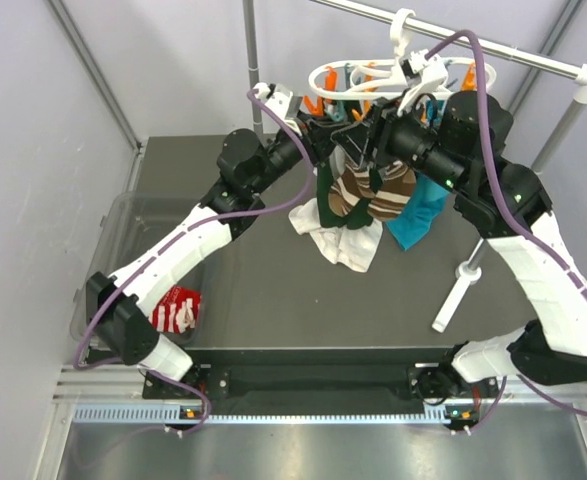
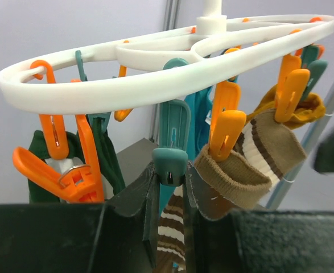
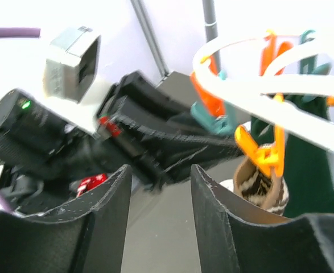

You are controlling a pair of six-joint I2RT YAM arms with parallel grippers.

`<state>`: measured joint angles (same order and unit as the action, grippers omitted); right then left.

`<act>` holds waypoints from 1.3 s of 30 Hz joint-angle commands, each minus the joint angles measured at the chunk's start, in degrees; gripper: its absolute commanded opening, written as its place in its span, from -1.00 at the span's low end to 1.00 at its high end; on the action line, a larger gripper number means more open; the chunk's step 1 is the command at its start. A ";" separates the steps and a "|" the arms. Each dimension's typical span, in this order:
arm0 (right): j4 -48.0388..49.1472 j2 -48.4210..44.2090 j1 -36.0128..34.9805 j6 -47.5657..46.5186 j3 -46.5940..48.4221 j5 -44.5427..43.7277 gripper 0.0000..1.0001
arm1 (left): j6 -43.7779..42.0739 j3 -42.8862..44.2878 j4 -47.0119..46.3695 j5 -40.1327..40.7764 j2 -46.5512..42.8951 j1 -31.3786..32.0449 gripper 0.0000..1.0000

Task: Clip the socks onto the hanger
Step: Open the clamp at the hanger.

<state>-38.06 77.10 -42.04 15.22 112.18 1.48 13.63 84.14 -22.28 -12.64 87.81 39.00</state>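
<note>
The white hanger (image 1: 373, 75) hangs from the rail at the back, and its ring (image 2: 127, 85) fills the left wrist view. My left gripper (image 1: 341, 140) is shut on a teal clip (image 2: 169, 165), squeezing it between the fingers (image 2: 170, 170). A brown-and-cream striped sock (image 2: 169, 233) hangs just below that clip. Another brown-and-cream sock (image 2: 235, 170) is held by orange clips, with a mustard sock (image 2: 303, 111) behind it. My right gripper (image 1: 373, 135) is open and empty (image 3: 161, 176), close beside the left one. A red-and-white sock (image 1: 178, 308) lies in the bin.
A clear plastic bin (image 1: 123, 230) stands at the table's left edge. The grey metal rail (image 1: 493, 50) and its pole with a white foot (image 1: 458, 295) stand at the right. Dark green (image 3: 306, 165), teal (image 1: 418, 215) and white (image 1: 348, 245) socks hang from the hanger.
</note>
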 commanded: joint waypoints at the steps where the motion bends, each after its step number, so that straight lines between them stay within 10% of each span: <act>1: -0.16 1.91 -1.11 0.51 5.40 -4.28 -0.09 | 2.80 2.08 0.92 -3.61 -3.78 -0.07 -1.00; 39: 0.62 10.79 -2.17 -4.67 9.28 -11.85 0.05 | 6.94 6.74 15.25 -9.59 -6.16 -0.07 -1.00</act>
<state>-38.98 86.39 -43.22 12.88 118.54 -9.69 21.08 88.20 -5.48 -20.12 83.74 38.68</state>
